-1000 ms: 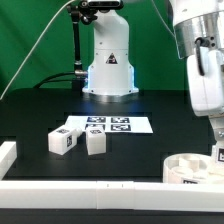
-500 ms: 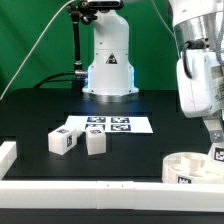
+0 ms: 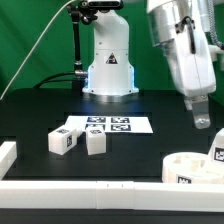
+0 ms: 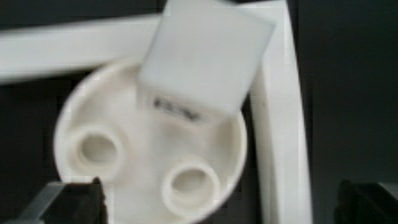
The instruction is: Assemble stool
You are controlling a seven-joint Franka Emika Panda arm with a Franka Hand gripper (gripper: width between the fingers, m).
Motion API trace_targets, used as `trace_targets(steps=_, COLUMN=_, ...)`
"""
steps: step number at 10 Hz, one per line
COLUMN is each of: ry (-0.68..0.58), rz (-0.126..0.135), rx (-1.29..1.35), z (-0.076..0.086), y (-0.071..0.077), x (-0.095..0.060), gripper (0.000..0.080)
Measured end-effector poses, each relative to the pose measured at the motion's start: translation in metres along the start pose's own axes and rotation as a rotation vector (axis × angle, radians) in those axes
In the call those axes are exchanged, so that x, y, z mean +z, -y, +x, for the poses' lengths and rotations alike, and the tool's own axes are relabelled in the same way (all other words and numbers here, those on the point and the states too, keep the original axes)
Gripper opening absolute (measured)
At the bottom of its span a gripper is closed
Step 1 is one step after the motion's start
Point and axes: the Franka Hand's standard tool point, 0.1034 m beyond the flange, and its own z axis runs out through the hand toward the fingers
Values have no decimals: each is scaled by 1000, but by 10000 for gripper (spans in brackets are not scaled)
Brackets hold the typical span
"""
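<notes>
You get no readable words, numbers or brands. Only black-and-white square tags: on the marker board (image 3: 108, 125), on a leg (image 3: 63, 141) and a second leg (image 3: 96, 142) just beside that board, and on the seat (image 3: 190, 168) well apart from it. In the wrist view the dark mark on the leg by the seat (image 4: 205, 60) is blurred and unreadable.

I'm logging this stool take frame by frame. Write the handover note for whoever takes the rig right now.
Gripper: open, empty, hovering above the seat.
Round white rimmed plastic seat disc: on the table at the exterior view's right, beside the long white border rail.
Done: one chunky white tagged upright leg stands in the seat. I cannot tell whether it is fully tightened.
Left: two empty sockets show in the wrist view. Two loose white legs lie by the marker board, still to be fetched and fitted.
</notes>
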Motion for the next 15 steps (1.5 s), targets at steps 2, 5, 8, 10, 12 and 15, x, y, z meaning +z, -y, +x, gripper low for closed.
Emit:
trace_targets(steps=2, ry=1, rz=-2, rx=32, z=-3, y=-1, x=1, gripper=649)
trace_targets(steps=5, ry=1, rz=-3, rx=32, z=-3, y=-1, x=2, gripper=649)
trace_targets(steps=8, ry=3, rz=-53, rx=-196, z=20, y=-8, x=1, gripper=649)
trace_targets(steps=10, ry=-26, rz=-36, rx=-208, z=45, y=-12, x=-3, gripper=649)
trace_targets(steps=12, ry=-48, rz=-46, rx=-308, z=76, y=-23, x=-5, gripper=649)
trace_targets(steps=15, ry=-49, rz=-49, rx=-335, z=77, y=-23, x=-4, gripper=649)
